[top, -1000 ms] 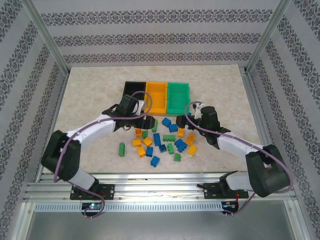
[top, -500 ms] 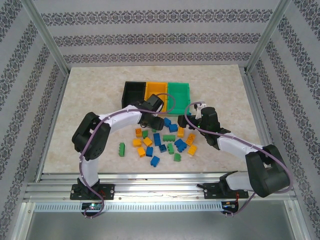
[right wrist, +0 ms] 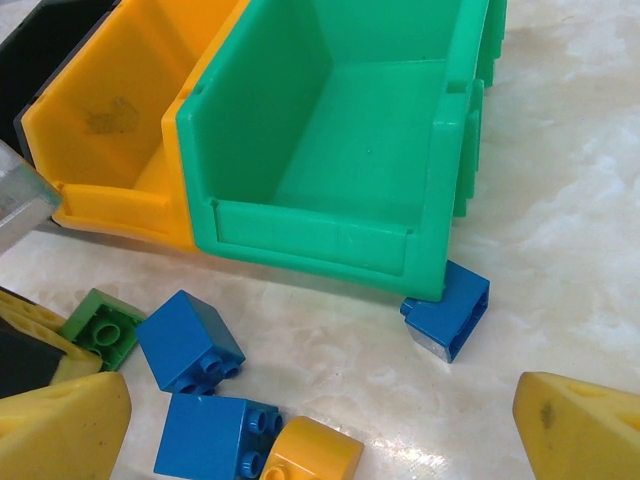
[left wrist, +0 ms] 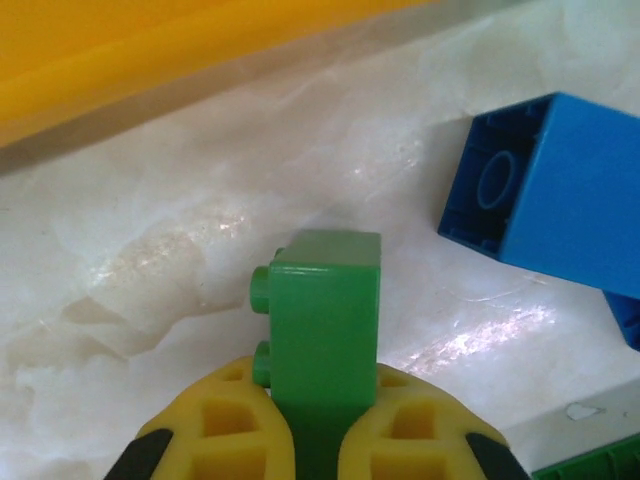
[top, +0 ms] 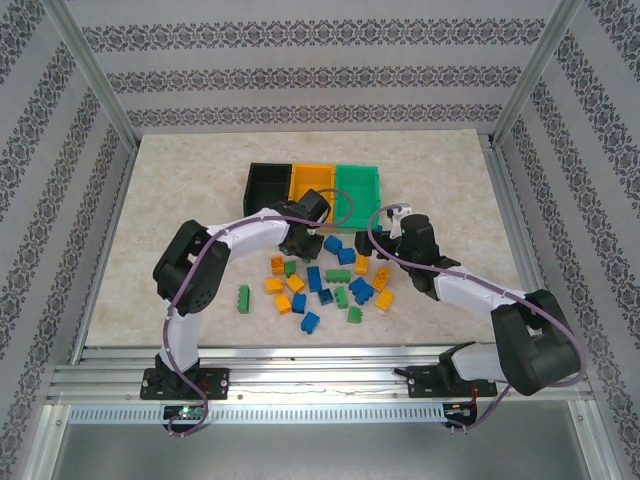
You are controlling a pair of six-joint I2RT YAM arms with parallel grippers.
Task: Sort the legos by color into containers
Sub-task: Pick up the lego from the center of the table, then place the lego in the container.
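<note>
Left wrist: green lego (left wrist: 325, 300) in tool (left wrist: 318, 432); blue lego (left wrist: 560, 195), prob. bin (left wrist: 150, 50) near.

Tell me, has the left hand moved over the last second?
Yes. The left hand swung right, from in front of the black bin to in front of the orange-yellow bin, and is now shut on a green lego.

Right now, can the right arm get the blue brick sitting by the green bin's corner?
Probably yes. The right end effector is open, and the blue brick lies just ahead of it on the table, beside the green bin, with nothing in between.
</note>
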